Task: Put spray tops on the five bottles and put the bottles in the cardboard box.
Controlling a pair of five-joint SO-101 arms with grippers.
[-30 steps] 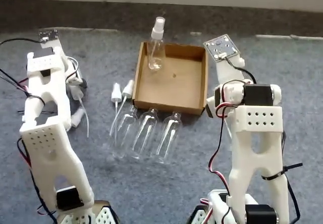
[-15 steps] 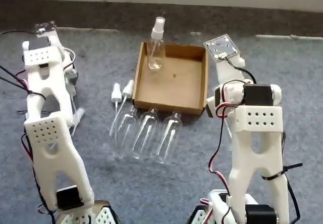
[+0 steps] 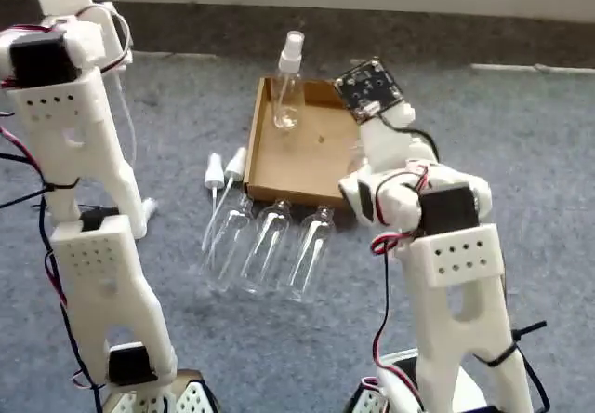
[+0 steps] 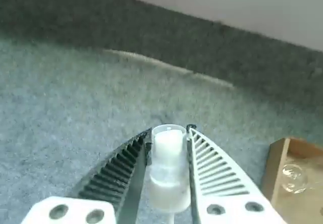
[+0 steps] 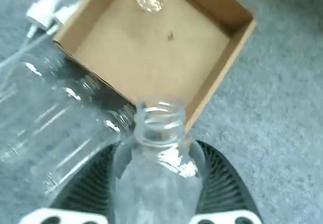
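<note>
Clamping a white plastic spray top (image 4: 169, 173) between its ribbed fingers, the left hand (image 4: 169, 133) is hanging raised above the grey carpet-covered table (image 4: 60, 82), with the top's nozzle end pointing away from the wrist and its thin tube trailing back toward it. The right hand (image 5: 160, 151) is gripping a clear plastic bottle without a cap (image 5: 156, 193) around its body, the open neck facing outward, and is holding it just above the near edge of the shallow brown cardboard box (image 5: 151, 52). A clear bottle with a white spray top fitted (image 3: 289, 92) is standing upright in the far left corner of the box. Three uncapped clear bottles (image 3: 270, 246) are lying side by side on the table just in front of the box, necks toward it. Two loose white spray tops (image 3: 215, 169) are lying beside the box's left wall, their tubes running along the nearest lying bottle.
</note>
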